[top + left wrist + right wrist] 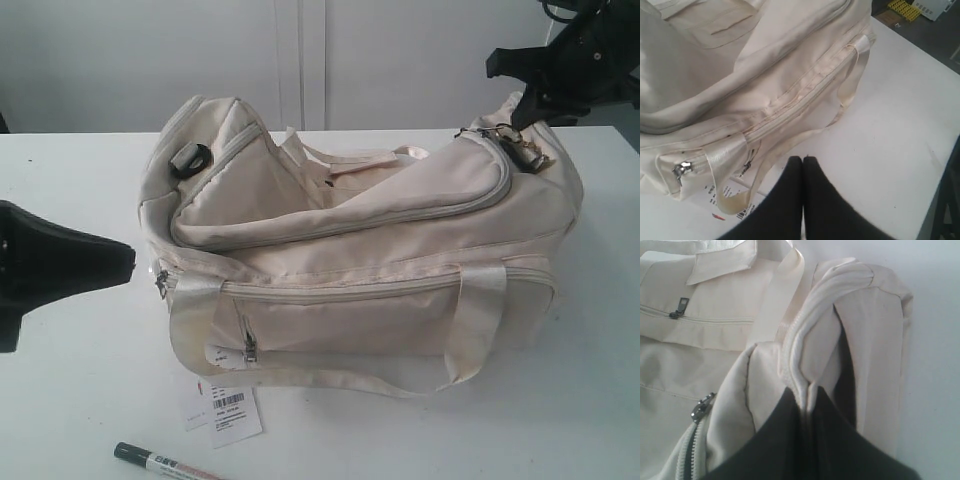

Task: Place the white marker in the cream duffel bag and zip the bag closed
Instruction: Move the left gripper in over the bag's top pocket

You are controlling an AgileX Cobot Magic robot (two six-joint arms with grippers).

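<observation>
pinching cream duffel bag [870, 335] fabric, right gripper [809, 388], left gripper [803, 160] closed empty, white marker [165, 464] outside it

The marker [165, 464] lies on the table [80, 380] before the duffel bag [380, 270], apparently apart.

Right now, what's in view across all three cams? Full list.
Soft cream fabric duffel bag: one, cream, middle of the table.
Slim white marker with dark cap: one, white barrel, lying on the table in front of the bag, outside it.
White paper barcode tags: apparently two, white, on the table at the bag's front.
Flat white table: one, white, under everything.
Yellow object: one, yellow, off the table; too small to identify.
Left gripper: one, black, shut and empty, over the table beside the bag's front.
Right gripper: one, black, shut on a fabric fold at the bag's end.
</observation>
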